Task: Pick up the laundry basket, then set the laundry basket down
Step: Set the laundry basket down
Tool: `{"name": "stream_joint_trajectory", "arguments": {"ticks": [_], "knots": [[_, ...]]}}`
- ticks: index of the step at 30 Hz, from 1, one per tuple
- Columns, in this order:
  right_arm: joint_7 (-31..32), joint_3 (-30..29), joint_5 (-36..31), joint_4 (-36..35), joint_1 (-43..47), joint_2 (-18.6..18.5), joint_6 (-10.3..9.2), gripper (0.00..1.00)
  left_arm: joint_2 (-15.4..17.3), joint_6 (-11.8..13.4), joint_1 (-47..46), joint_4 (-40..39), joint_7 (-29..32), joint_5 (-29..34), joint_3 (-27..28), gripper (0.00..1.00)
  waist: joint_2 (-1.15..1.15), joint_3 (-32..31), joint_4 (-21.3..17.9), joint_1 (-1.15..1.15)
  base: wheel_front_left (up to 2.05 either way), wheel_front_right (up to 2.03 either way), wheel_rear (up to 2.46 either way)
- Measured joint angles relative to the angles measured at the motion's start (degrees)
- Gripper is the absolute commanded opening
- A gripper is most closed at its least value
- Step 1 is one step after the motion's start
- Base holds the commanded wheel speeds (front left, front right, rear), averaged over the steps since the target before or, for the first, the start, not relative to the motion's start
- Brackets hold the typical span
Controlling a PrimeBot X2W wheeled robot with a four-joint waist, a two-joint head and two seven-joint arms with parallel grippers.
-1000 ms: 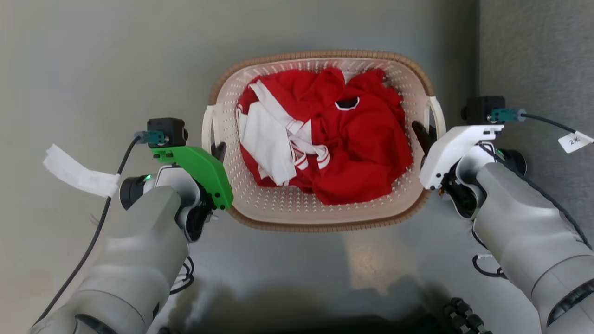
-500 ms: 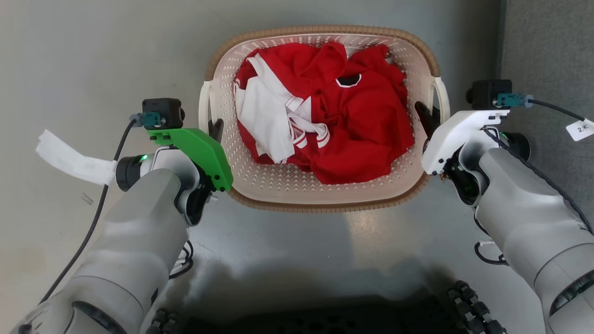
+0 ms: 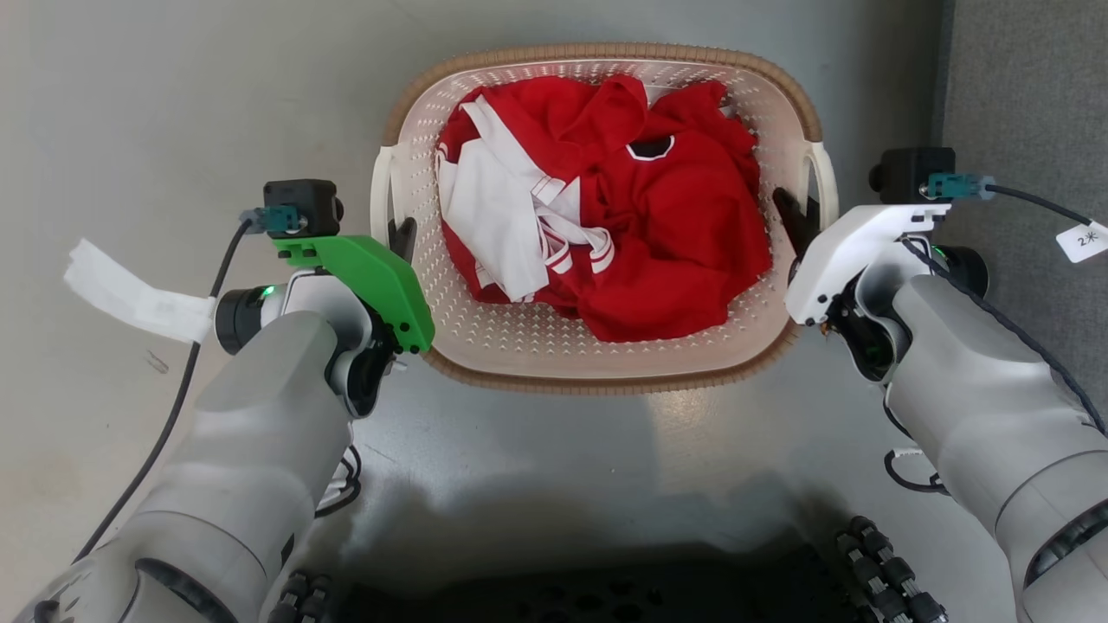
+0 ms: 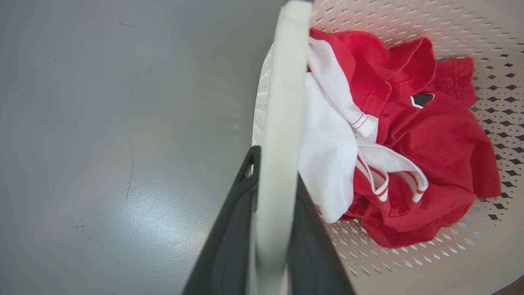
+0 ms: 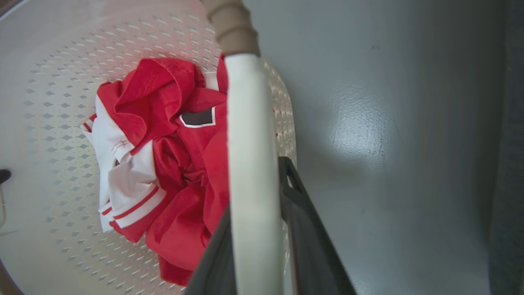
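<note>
The laundry basket (image 3: 606, 385), cream perforated plastic with a brown woven-look rim, sits in the middle of the head view with red and white clothes (image 3: 658, 225) in it. My left gripper (image 3: 400, 240) is opening around its left white handle (image 3: 383, 208). In the left wrist view that handle (image 4: 282, 114) runs between the dark fingers (image 4: 231, 233) of the left gripper (image 4: 275, 166). My right gripper (image 3: 792, 216) is opening around the right handle (image 3: 827, 195). The right wrist view has the handle (image 5: 249, 135) between the loosening fingers of the right gripper (image 5: 254, 190). I cannot tell whether the basket touches the floor.
Grey glossy floor (image 3: 173, 86) surrounds the basket. A darker textured strip (image 3: 1030, 86) runs along the right. The robot's dark base (image 3: 606, 597) lies at the bottom edge. A white tag (image 3: 130, 294) hangs on the left cable, a smaller one (image 3: 1082, 240) on the right.
The whole head view has shifted: basket and both grippers sit higher in it together, and the dark base now shows at the bottom. Both grips on the handles are loosening.
</note>
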Motion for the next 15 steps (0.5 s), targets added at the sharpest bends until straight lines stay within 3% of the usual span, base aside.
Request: {"name": "stream_joint_trajectory", "arguments": {"ticks": [1, 2, 15], "knots": [[0.00, 0.10, 0.10, 0.04, -0.07, 0.00, 0.18, 1.00, 0.01, 0.00, -0.03, -0.01, -0.01, -0.29, 0.05, 0.93, 0.00, 0.03, -0.01, 0.00, 0.00, 0.00, 0.00], [-0.01, 0.19, 0.11, 0.08, -0.08, 0.11, 0.51, 1.00, 0.02, 0.00, -0.13, -0.04, -0.02, -0.38, 0.07, 1.00, 0.00, 0.04, -0.01, 0.00, 0.00, 0.00, 0.00], [-1.05, 1.11, 0.64, 1.04, -0.64, 0.79, 0.57, 1.00, -0.01, 0.00, -0.58, 0.22, -0.03, -1.15, -0.94, 1.00, 0.00, -0.67, -0.17, 0.00, 0.00, 0.00, 0.00]]}}
